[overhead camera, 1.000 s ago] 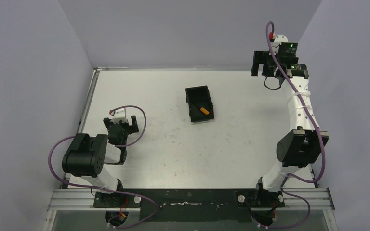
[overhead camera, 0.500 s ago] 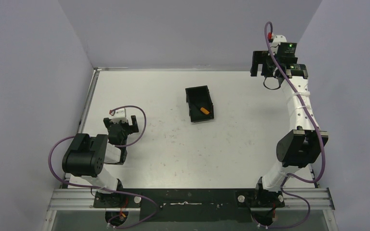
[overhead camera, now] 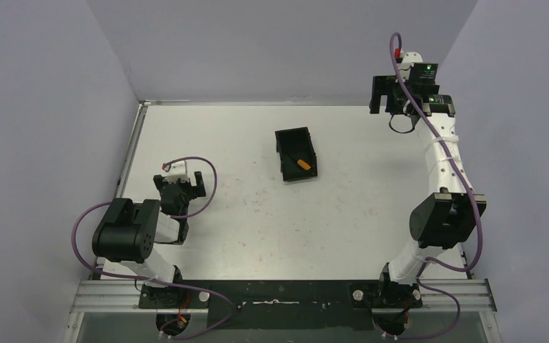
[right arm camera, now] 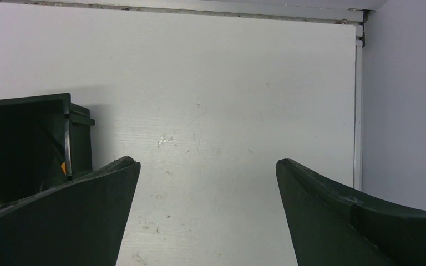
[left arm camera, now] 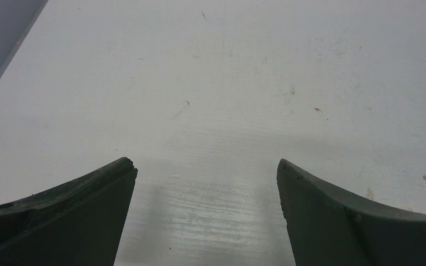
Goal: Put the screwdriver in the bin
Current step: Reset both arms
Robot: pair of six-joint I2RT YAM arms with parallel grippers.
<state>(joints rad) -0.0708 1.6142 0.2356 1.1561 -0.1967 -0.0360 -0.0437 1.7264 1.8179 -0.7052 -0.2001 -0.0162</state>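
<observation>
Judging the drop done: screwdriver (overhead camera: pixel 302 163) lies inside the bin (right arm camera: pixel 29 100), well left of our right gripper (right arm camera: pixel 206 163), jaws apart, empty. We'd pull back high, clear of the bin wall. Left gripper (left arm camera: pixel 206 163) spread too.

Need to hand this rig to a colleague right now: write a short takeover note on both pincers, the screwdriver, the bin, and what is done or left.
Left pincer: open, empty, low over bare table at the near left.
Right pincer: open, empty, raised by the far right corner, facing down at the table.
Screwdriver: orange handle visible, lying inside the bin.
Bin: black, upright, mid-table toward the far side, clear of both arms.
Done: screwdriver is in the bin.
Left: nothing on the job itself; probably just park the arms.
</observation>
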